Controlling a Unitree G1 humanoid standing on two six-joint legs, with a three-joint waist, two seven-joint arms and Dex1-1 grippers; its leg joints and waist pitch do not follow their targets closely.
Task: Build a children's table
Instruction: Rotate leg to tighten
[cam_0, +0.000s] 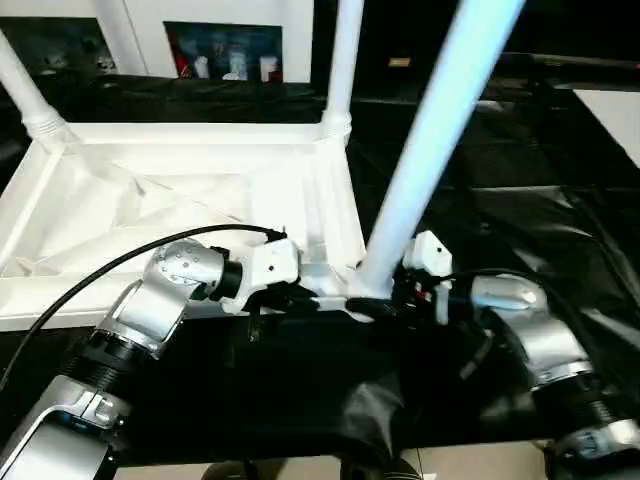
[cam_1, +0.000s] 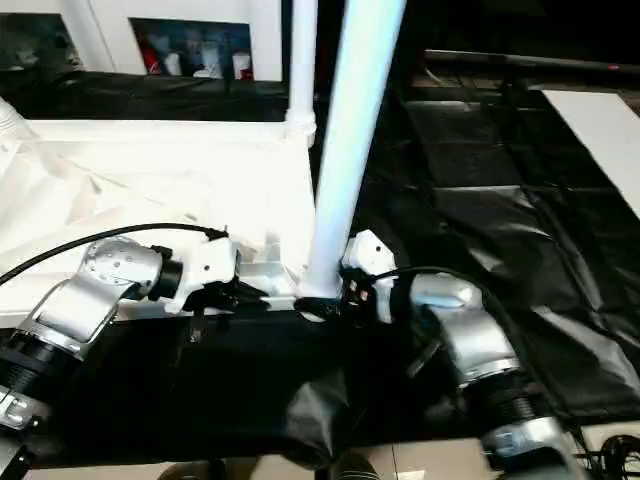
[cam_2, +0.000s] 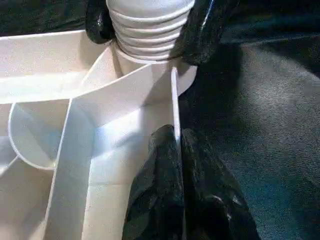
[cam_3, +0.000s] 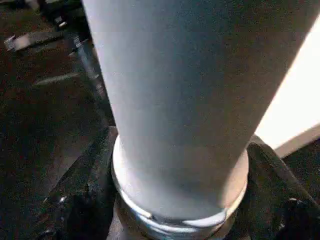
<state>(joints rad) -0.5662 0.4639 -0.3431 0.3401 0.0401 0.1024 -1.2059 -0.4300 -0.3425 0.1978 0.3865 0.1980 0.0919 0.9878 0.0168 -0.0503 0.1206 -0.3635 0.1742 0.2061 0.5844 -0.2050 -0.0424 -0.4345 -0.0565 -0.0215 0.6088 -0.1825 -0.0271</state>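
Note:
The white tabletop (cam_0: 180, 150) lies upside down on black cloth, ribbed underside up. Two white legs stand in its far corners, one on the left (cam_0: 25, 90) and one on the right (cam_0: 343, 60). A third leg (cam_0: 440, 120) rises tilted from the near right corner socket. My right gripper (cam_0: 375, 300) is closed around this leg's base (cam_3: 185, 90), one finger (cam_3: 85, 195) on each side. Its fingers (cam_2: 200, 35) also flank the leg's ribbed end (cam_2: 150, 25). My left gripper (cam_0: 300, 297) is shut on the tabletop's thin near rim (cam_2: 175, 100), just left of that corner.
Black sheeting (cam_0: 520, 220) covers the work surface and bunches up near the front edge (cam_0: 370, 410). A flat white board (cam_0: 615, 115) lies at the far right. A black cable (cam_0: 110, 265) loops over my left forearm.

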